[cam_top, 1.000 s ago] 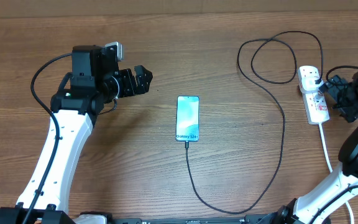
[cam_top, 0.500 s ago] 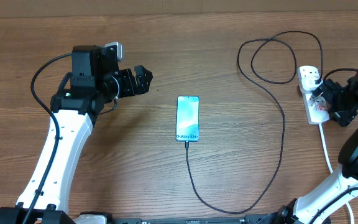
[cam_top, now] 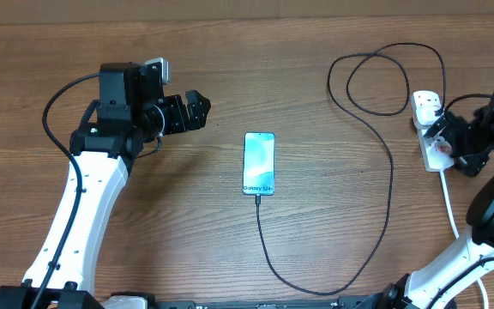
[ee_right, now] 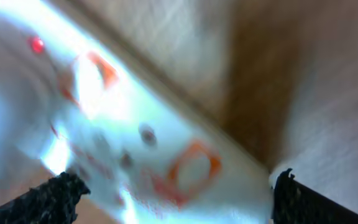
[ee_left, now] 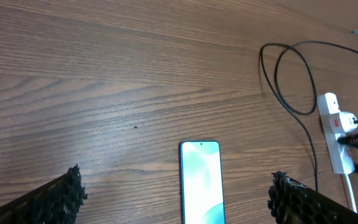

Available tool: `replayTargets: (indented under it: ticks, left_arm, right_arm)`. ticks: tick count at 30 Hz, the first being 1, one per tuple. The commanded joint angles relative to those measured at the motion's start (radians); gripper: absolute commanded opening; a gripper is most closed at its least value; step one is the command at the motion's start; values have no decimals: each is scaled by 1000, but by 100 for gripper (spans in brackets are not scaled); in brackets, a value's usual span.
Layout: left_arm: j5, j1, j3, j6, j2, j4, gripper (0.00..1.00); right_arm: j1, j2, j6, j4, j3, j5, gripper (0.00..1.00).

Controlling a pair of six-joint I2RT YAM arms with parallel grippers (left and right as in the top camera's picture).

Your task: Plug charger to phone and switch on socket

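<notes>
Phone (cam_top: 259, 163) lay face up at mid-desk, with the charger (cam_top: 390, 172) meeting its near edge.

From that edge the charger's thin black cable ran toward the front of the desk (cam_top: 316, 77). It then curved up the right side, looped once and reached the socket (cam_top: 420, 103) by the right edge, its white plug seated at the socket's far end. A white cord (cam_top: 449, 202) trailed from the socket's near end. The right jaws stood wide over the socket's middle. The blurred right wrist view showed the white body and red markings between the two fingertips (ee_right: 55, 196), and contact could not be told. The left jaws also stood wide, holding nothing, well to the left of the phone and pointed toward it.
</notes>
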Motion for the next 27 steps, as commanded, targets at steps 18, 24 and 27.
replayTargets:
  ticks: [18,24,27]
  left_arm:
    - [-3,5,8,-3,-8,1,100]
    - [-3,5,8,-3,-8,1,100]
    - [-3,5,8,-3,-8,1,100]
  right_arm:
    - [-1,-85,-8,21,39,14,100]
    - [-1,-85,-8,31,39,14,100]
    - [-1,-85,-8,30,39,14,100]
